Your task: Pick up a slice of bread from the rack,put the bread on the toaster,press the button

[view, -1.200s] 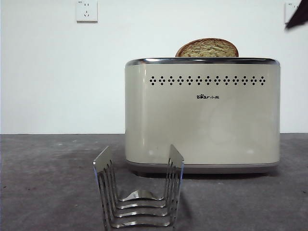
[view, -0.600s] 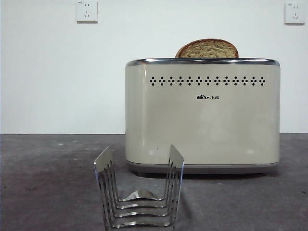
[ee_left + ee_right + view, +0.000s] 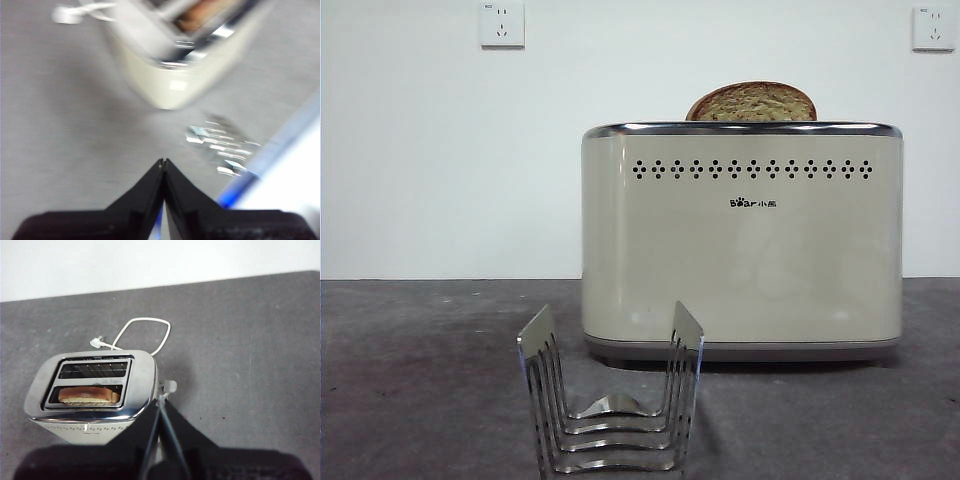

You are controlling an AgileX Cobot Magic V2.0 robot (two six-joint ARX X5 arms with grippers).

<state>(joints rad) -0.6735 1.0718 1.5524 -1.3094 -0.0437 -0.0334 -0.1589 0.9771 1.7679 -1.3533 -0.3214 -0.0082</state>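
The slice of bread (image 3: 752, 102) stands in the cream toaster (image 3: 740, 250), its domed brown top showing above the chrome rim. In the right wrist view the bread (image 3: 89, 395) sits in one of the two slots, the one nearer the row of holes. The steel rack (image 3: 610, 400) stands empty in front of the toaster. My right gripper (image 3: 161, 402) is shut and empty, high above the toaster's (image 3: 142, 385) end, well above the grey lever knob (image 3: 170, 386). My left gripper (image 3: 163, 162) is shut and empty, above the table, in a blurred view of the toaster (image 3: 170, 65) and rack (image 3: 220, 150).
The toaster's white cord (image 3: 145, 332) loops on the dark grey table behind it. Two wall sockets (image 3: 501, 24) are on the white wall. A white and blue table edge (image 3: 280, 165) lies near the left gripper. No arm shows in the front view.
The black arm tip at the top right corner of the front view has left the picture. Bread, toaster and rack have not moved.
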